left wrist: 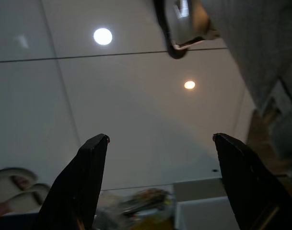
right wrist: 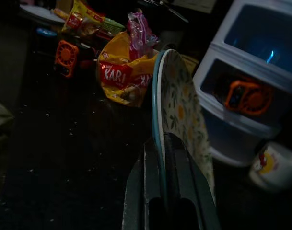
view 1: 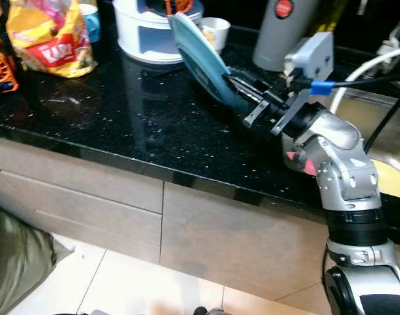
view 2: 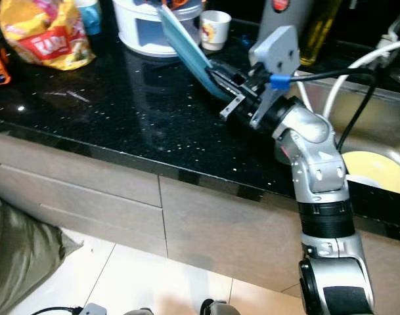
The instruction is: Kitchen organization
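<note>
My right gripper is shut on the lower rim of a blue plate with a flowered face. It holds the plate on edge and tilted above the black countertop. The plate's top rim is close to a white three-tier container; I cannot tell if they touch. My left gripper is open with nothing between its fingers, over a pale glossy tiled surface.
A yellow snack bag and an orange gadget lie at the counter's left. A white cup and a grey cylinder stand at the back. The steel sink on the right holds a yellow plate. Drawers sit below.
</note>
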{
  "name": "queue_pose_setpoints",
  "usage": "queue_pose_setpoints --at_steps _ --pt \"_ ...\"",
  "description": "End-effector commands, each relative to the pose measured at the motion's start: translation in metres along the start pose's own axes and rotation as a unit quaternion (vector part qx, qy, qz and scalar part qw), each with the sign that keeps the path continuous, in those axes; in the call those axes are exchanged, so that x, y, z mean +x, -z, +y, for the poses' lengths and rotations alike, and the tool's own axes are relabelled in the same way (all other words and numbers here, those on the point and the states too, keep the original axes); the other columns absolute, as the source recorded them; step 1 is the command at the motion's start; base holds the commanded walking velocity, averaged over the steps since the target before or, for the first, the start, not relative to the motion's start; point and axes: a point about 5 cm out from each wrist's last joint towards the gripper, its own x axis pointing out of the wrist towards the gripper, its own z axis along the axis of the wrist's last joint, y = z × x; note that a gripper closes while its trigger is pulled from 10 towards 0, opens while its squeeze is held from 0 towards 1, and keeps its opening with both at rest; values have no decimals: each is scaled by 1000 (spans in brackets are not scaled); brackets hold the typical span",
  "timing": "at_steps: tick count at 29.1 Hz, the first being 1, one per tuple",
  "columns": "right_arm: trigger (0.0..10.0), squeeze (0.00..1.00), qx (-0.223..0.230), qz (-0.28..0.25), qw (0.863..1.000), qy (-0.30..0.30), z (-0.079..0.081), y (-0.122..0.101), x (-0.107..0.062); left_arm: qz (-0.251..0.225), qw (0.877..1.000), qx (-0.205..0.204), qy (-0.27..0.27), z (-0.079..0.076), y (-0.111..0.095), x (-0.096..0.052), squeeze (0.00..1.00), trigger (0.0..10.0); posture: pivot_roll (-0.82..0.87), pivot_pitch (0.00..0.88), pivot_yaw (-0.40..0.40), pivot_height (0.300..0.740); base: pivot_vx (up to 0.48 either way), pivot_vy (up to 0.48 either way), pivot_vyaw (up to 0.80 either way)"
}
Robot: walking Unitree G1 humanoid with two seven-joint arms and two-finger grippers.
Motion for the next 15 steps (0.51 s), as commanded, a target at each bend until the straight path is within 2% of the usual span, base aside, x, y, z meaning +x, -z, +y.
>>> queue_pose_setpoints --at_steps 1,2,3,4,6,7,9,10,12,13,14,15 --pt "0 0 -43 -14 999 3 -4 -11 1 -182 983 13 -9 24 -90 -16 0 10000 90 102 -58 740 0 0 0" --pt "0 0 -62 -7 998 3 -3 -11 2 -203 979 19 5 28 -99 -20 0 10000 91 103 -59 740 0 0 0" --pt "0 0 -62 -7 998 3 -3 -11 2 -203 979 19 5 28 -99 -20 0 10000 91 103 -59 740 0 0 0" --pt "0 0 -71 -7 997 2 -2 -10 3 -233 971 33 29 32 -113 -28 0 10000 93 104 -60 740 0 0 0" --pt "0 0 -82 -10 997 -2 -1 -10 4 -308 942 79 110 39 -147 -56 0 10000 101 109 -60 740 0 0 0" --pt "0 0 -82 -10 997 -2 -1 -10 4 -308 942 79 110 39 -147 -56 0 10000 101 109 -60 740 0 0 0" --pt "0 0 -91 -10 996 -7 -1 -10 5 -347 912 132 174 39 -161 -84 0 10000 106 111 -59 740 0 0 0" --pt "0 0 -91 -10 996 -7 -1 -10 5 -347 912 132 174 39 -161 -84 0 10000 106 111 -59 740 0 0 0" --pt "0 0 -113 -1 993 -17 0 -9 5 -366 881 193 231 38 -164 -123 0 10000 109 112 -59 740 0 0 0" --pt "0 0 -113 -1 993 -17 0 -9 5 -366 881 193 231 38 -164 -123 0 10000 109 112 -59 740 0 0 0" --pt "0 0 -123 3 992 -22 0 -8 5 -368 866 220 256 37 -163 -142 0 10000 109 112 -59 740 0 0 0" --pt "0 0 -123 3 992 -22 0 -8 5 -368 866 220 256 37 -163 -142 0 10000 109 112 -59 740 0 0 0"
